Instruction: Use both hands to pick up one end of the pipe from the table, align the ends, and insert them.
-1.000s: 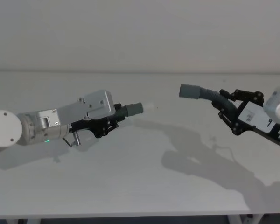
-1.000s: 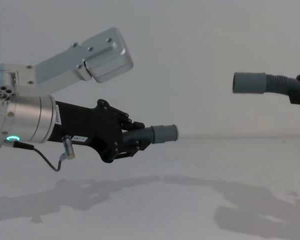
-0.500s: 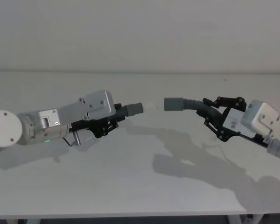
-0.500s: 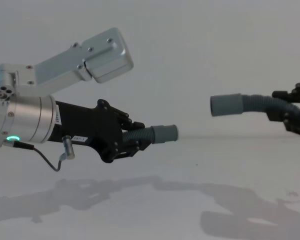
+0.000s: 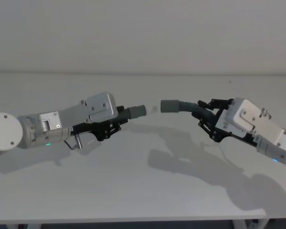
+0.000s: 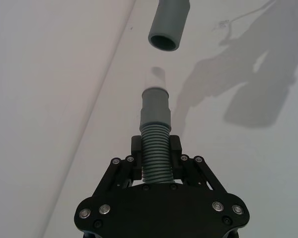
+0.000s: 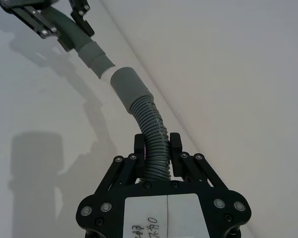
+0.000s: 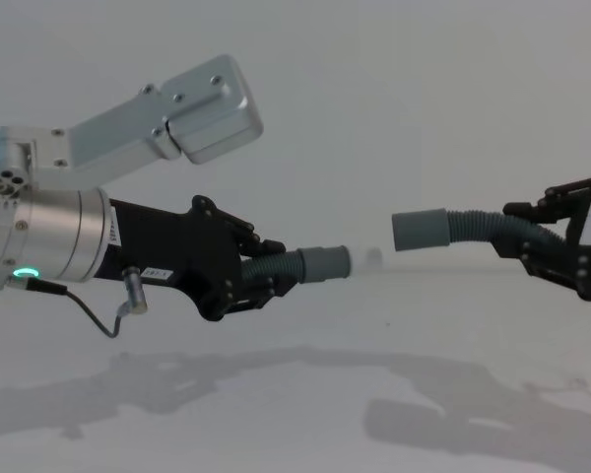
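The longer hose (image 5: 188, 107), clamped on its ribbed body by the right gripper (image 5: 210, 114), has been carried in toward the short hose (image 5: 131, 112) over the last sec, so its cuff (image 5: 170, 105) is now near the short hose's cuff (image 5: 138, 110) but apart and a bit higher; alignment is judged nearly done, insertion not yet. Both pieces are dark grey, corrugated w/ smooth wider cuffs, held above the table (image 5: 133, 191); the short hose is pinched by the left gripper (image 5: 115, 125).
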